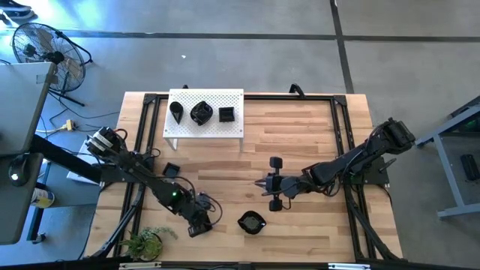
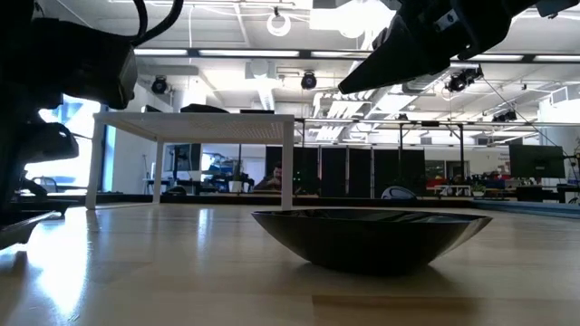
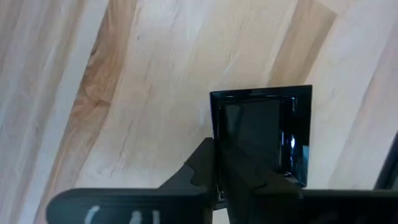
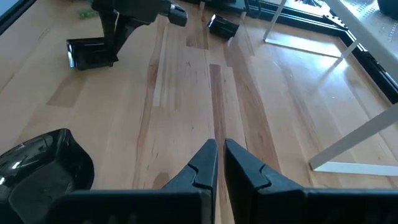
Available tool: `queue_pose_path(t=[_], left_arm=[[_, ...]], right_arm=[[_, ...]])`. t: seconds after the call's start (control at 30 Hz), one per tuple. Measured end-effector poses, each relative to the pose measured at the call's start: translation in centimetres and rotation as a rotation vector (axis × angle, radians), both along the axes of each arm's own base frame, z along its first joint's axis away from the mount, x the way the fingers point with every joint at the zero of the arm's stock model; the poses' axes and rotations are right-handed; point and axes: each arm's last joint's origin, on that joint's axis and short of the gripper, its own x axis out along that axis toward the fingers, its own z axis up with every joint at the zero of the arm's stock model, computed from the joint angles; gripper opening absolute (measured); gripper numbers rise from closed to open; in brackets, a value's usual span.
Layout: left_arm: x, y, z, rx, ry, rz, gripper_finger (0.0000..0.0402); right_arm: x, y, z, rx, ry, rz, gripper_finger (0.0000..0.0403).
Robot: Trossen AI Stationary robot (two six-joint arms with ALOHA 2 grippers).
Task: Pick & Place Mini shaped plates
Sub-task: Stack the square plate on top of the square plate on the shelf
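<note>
Starting with the biggest thing, the long wooden table is seen with a white board full of little holes standing on legs at its far edge. Three small shiny black plates are kept on that board in a row.

The left gripper is held low over the front of the table, near a small green plant. Its fingers look closed on the near rim of a shiny black square plate. That plate lies flat on the wood with its open side up. It is square, so no long side can be picked out, and its edges are turned a little against the grain of the boards.

The right gripper is held over the middle of the table, with its fingers pressed together and nothing between them.

A shiny black rounded wavy plate lies flat and open side up near the front edge, between the two grippers. From the right gripper it is found toward the front edge and a little toward the left arm's side. The right gripper is judged a bit nearer and is free. This plate is a little longer one way, and is seen pointing left to right.

One more small black plate is left beside the left arm, well apart from both grippers
</note>
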Motion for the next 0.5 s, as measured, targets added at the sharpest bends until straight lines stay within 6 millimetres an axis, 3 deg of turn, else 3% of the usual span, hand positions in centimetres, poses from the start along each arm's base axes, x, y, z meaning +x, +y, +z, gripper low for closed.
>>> queue_pose_path(t=[0.2, 0.37, 0.5], left_arm=[[0.4, 2.6, 2.0, 0.083, -0.064, 0.035, 0.0003], [2.0, 7.4, 3.2, 0.200, -0.120, 0.186, 0.0002], [2.6, 10.6, 2.5, 0.261, -0.096, 0.286, 0.0001]], right_arm=[[0.0, 0.0, 0.0, -0.036, 0.004, 0.020, 0.0016], [0.1, -0.3, 0.1, -0.054, -0.006, -0.021, 0.0016], [0.3, -0.9, 0.2, -0.091, -0.035, -0.104, 0.0016]])
